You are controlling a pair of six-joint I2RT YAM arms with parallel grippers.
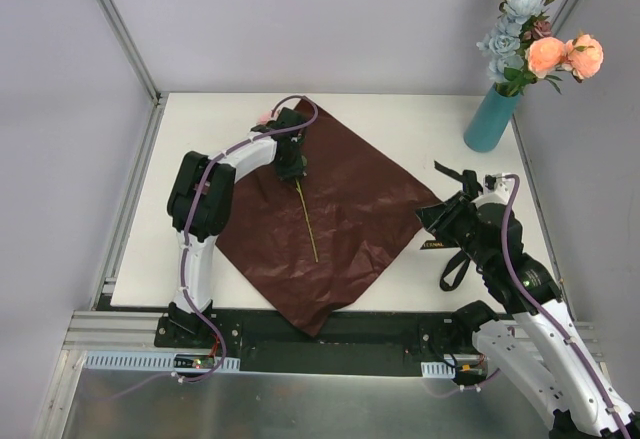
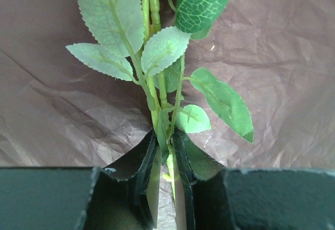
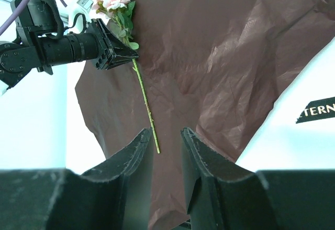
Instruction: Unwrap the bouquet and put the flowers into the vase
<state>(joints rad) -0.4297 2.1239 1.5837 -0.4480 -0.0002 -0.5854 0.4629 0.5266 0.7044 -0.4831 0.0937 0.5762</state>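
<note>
Our left gripper (image 2: 165,135) pinches one flower stem (image 1: 305,219) above the paper (image 1: 350,189); our right gripper (image 3: 166,131) stands open, empty.

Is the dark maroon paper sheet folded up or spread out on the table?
Spread out. The dark maroon paper sheet lies open as a creased diamond on the white table, one long-stemmed flower on it.
</note>
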